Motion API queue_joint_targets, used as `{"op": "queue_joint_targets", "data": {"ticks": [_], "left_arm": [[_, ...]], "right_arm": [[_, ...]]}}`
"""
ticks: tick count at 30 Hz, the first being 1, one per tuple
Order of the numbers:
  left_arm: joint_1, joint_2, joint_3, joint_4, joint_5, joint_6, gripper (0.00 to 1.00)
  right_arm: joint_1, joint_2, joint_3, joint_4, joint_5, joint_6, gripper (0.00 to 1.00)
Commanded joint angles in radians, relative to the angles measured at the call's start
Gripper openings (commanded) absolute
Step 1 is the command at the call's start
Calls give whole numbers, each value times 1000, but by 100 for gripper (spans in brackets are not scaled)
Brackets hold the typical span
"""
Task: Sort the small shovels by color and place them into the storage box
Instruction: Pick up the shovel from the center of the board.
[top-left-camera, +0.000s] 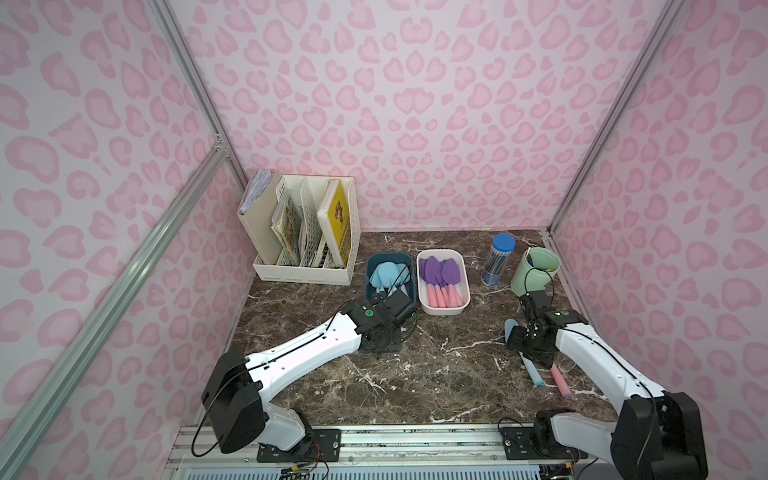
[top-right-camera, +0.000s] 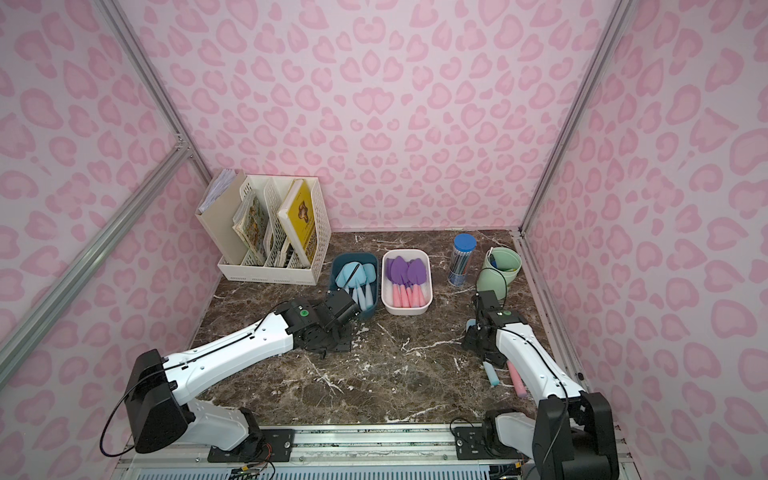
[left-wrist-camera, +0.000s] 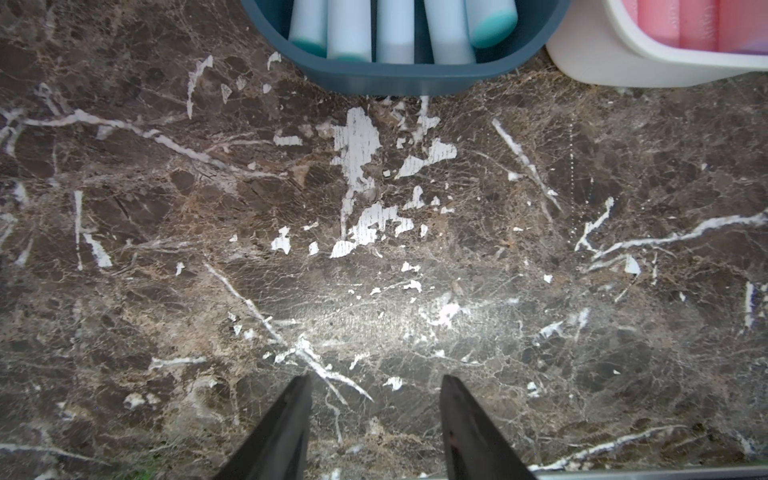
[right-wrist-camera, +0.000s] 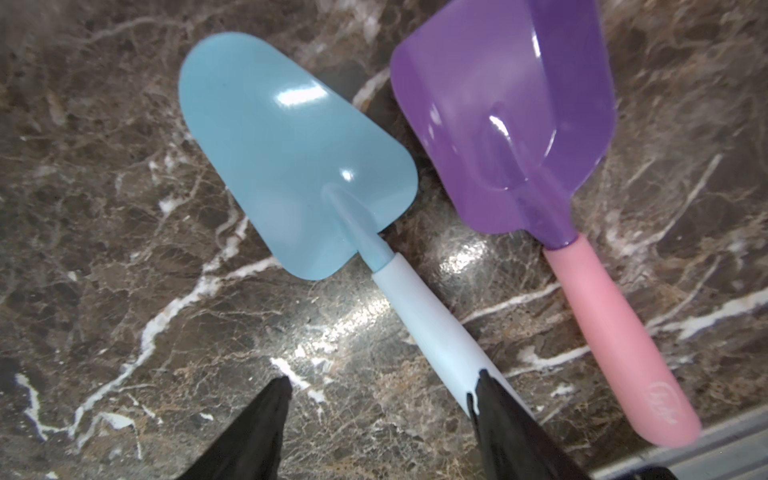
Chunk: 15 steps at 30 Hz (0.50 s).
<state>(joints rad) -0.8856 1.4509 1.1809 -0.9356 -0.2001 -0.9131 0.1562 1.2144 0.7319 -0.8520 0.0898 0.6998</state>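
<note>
**Loose shovels, two.** One blue shovel and one purple shovel, pink-handled, lie flat on the table at 4 o'clock from its centre. They are side by side, close but apart, with blades toward 11 o'clock and handles toward 5 o'clock. The purple one is at 3 o'clock of the blue. In both top views the right arm covers most of both blades, and the handle ends show.

**Right pincer, one.** It is above the blue shovel's handle, jaws apart and clamped on nothing. One fingertip overlaps the pale handle partway along; whether it touches cannot be told. The other fingertip stands over bare marble, so the handle sits at the edge of the gap. The purple shovel lies wholly outside the jaws.

**Boxed shovels.** The blue box at 12 o'clock holds blue shovels; five handles can be counted in the left wrist view. The white box, just beside it at its 3 o'clock, holds purple shovels. There are at least four; the exact count is not legible.

**Left pincer, one.** Its jaws are apart and empty, over bare table at 6 o'clock of the blue box.

**Surroundings.** One rack stands at 10 o'clock, one pencil tube at 1 o'clock and one green cup at 2 o'clock.
</note>
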Motion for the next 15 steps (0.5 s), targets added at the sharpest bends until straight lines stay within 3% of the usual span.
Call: {"op": "queue_joint_targets", "data": {"ticks": [1, 15], "left_arm": [[-1, 6, 0, 4, 4, 13, 55], [0, 51, 46, -63, -28, 3, 55]], "right_arm": [[-21, 14, -7, 5, -4, -18, 75], [-53, 84, 0, 21, -10, -22, 75]]}}
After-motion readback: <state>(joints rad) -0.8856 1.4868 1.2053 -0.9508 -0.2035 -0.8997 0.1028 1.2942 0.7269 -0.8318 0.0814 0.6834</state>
